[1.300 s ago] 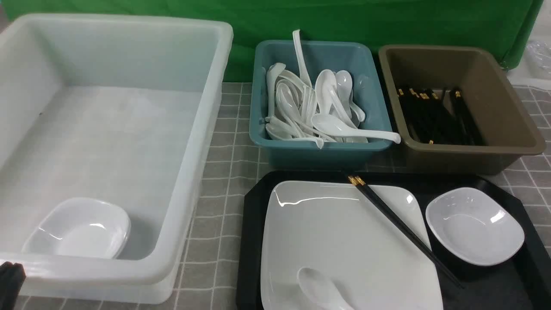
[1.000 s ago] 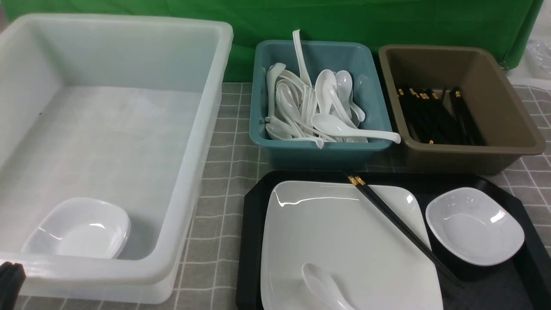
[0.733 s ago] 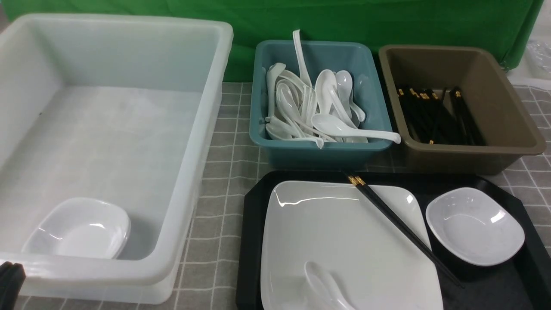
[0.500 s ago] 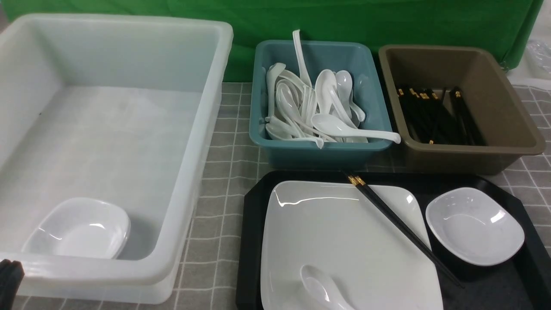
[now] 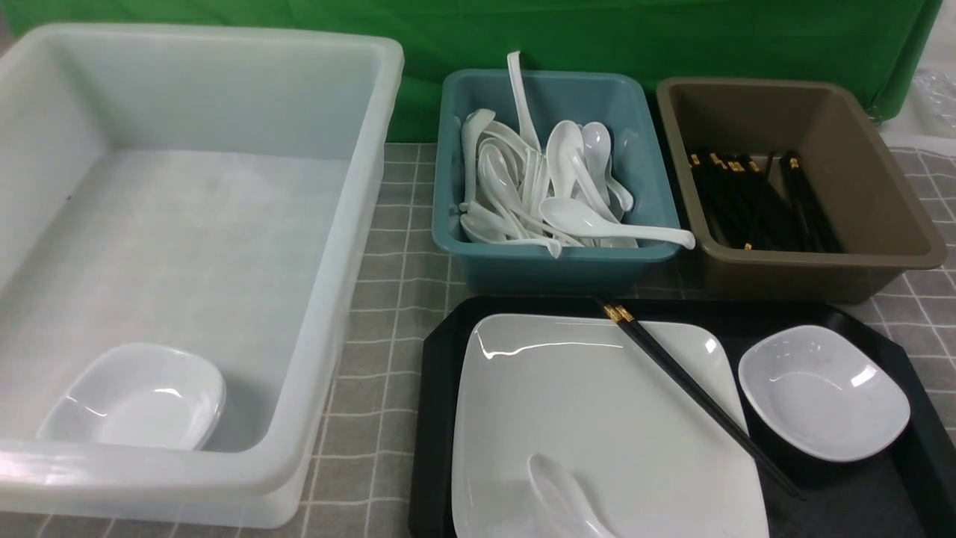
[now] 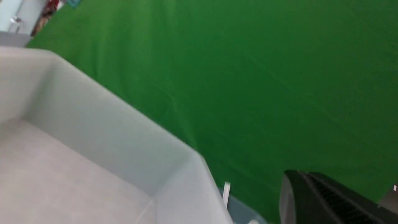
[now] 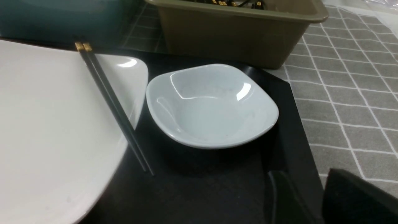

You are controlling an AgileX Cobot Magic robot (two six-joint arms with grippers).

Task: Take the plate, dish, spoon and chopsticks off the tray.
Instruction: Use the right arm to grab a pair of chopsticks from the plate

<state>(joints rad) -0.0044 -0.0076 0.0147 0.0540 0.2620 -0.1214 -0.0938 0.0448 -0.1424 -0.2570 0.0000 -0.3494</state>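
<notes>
Large black rectangular plastic tray (image 5: pixel 435 418), cut-off corners, raised rim, on the grey checked table (image 5: pixel 388 314). Large glossy white square plate (image 5: pixel 597 403), rounded corners, fills the tray's left side. White glossy soup spoon (image 5: pixel 560 497) lies on the plate's near edge. Thin black chopsticks (image 5: pixel 694 392), gold-banded, slant across the plate's far right corner, tips down on the tray floor. Small glossy white rounded-square dish (image 5: pixel 825 392) sits on the tray just right of them. Left hand (image 6: pixel 326 199) clenched, beside a translucent white tub (image 6: pixel 93 124). Right hand (image 7: pixel 314 196): only dark edges show; partly open.
</notes>
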